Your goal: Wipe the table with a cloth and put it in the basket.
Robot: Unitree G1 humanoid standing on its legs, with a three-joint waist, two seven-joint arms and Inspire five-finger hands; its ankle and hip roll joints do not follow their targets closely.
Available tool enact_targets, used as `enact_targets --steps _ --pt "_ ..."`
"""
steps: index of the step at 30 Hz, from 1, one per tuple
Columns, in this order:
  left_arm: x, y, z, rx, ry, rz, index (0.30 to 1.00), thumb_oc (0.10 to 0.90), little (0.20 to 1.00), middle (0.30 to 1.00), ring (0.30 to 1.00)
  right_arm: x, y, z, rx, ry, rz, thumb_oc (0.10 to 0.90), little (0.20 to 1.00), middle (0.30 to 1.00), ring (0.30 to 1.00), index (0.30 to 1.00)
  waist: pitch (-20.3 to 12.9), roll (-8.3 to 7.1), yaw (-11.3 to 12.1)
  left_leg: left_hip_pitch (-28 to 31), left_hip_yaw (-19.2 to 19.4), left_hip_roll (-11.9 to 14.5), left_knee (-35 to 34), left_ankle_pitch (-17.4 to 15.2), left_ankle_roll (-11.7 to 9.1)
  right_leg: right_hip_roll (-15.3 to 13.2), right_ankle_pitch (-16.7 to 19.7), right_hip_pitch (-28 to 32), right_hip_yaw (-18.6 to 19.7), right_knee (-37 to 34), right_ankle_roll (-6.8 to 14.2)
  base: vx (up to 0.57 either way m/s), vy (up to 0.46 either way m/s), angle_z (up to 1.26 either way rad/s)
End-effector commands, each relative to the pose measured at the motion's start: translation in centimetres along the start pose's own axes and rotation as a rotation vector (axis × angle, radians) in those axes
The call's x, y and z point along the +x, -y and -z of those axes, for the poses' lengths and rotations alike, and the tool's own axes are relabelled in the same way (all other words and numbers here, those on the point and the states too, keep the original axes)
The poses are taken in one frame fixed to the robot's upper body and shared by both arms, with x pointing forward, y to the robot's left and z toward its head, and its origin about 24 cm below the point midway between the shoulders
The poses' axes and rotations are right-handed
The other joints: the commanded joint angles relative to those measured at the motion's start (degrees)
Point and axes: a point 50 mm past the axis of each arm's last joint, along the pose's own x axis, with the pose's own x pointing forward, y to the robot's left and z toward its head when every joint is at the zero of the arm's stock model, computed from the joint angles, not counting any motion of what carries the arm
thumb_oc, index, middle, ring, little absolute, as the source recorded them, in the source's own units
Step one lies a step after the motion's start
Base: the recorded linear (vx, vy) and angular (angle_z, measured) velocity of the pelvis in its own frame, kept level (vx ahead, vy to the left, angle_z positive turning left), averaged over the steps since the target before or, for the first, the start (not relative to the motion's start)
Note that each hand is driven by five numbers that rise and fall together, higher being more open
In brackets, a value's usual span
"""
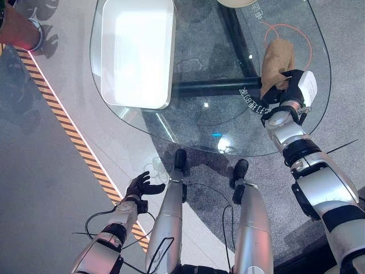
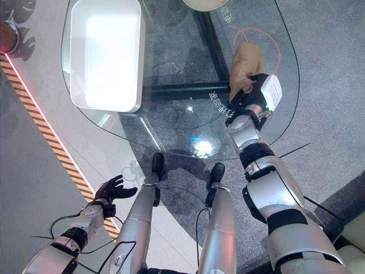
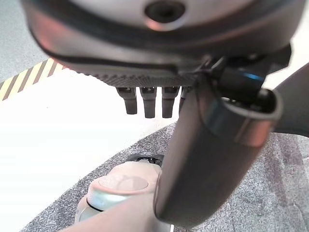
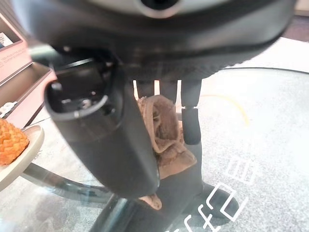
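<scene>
While the right hand (image 1: pixel 288 85) rests on the glass table (image 1: pixel 194 123) near its right edge, its dark fingers (image 4: pixel 191 123) and thumb are curled round a brown cloth (image 1: pixel 276 60). The cloth is soft and fuzzy, bunched into folds inside the hand, and its free part lies flat on the glass, reaching toward the far edge of the tabletop. The tabletop is clear glass with a rounded outline; a dark bar of the frame and the grey speckled carpet show through it. An orange curved line is marked on the glass around the cloth, and white printed signs lie just beside the hand.

A white basket (image 1: pixel 140 51), rectangular with rounded corners and smooth walls, stands at the left side of the tabletop, well apart from the cloth. At the far edge a pale round plate (image 4: pixel 21 154) carries something orange with a rough, grid-like surface.

The left hand (image 1: pixel 142 185) hangs low beside the table, over the pale floor, with relaxed, spread fingers that hold nothing. A black and yellow striped tape (image 1: pixel 63 120) runs along the floor.
</scene>
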Motion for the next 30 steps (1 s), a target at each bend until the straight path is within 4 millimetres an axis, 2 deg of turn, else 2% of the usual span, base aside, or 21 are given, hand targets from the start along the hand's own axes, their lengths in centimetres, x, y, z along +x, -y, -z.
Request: enact_targets --steps 1,9,14,23,30 --pt "-0.2 0.2 0.9 -0.026 -0.024 -0.004 0.900 0.800 0.900 0.900 0.900 0.7 1.3 -2.7 -0.043 0.122 0.040 0.100 0.200 0.300 0.300 0.300 -1.02 2.54 0.59 -1.81 5.27 -4.12 2.68 -1.30 5.98 3.20 3.19 0.85 -3.14 -5.10 -2.19 0.00 0.000 0.00" --pt "-0.2 0.2 0.7 -0.024 -0.018 -0.004 0.900 0.800 0.900 0.900 0.900 0.6 1.3 -3.2 -0.052 0.160 0.045 0.100 0.200 0.300 0.300 0.300 -1.02 2.31 0.62 -1.97 5.16 -4.11 2.66 -1.31 6.05 3.19 3.35 0.86 -3.26 -5.31 -2.07 0.00 0.000 0.00" --pt "-0.2 0.2 0.7 -0.024 -0.016 -0.007 0.900 0.800 0.900 0.900 0.900 0.2 0.9 -4.2 -0.094 0.237 0.019 0.100 0.200 0.300 0.300 0.300 -1.02 2.12 0.54 -2.00 5.12 -4.14 2.54 -1.25 6.06 3.30 3.47 0.78 -3.28 -5.43 -2.04 0.00 0.000 0.00" --pt "-0.1 0.5 0.3 -0.027 -0.002 -0.004 0.900 0.800 0.900 0.900 0.900 -2.1 -1.6 -6.9 -0.144 0.437 -0.103 0.100 0.200 0.300 0.300 0.300 -1.02 1.92 0.77 -2.33 5.17 -4.16 1.96 -0.82 5.96 3.19 3.64 0.48 -3.66 -5.83 -2.04 0.00 0.000 0.00" --pt "-0.1 0.8 0.2 -0.024 0.003 0.001 0.900 0.800 0.900 0.900 0.900 -4.2 -3.6 -8.0 -0.172 0.541 -0.193 0.100 0.200 0.300 0.300 0.300 -1.02 2.01 0.95 -2.29 5.19 -4.41 1.54 -0.57 5.95 3.08 3.81 0.51 -4.00 -6.28 -2.11 0.00 0.000 0.00"
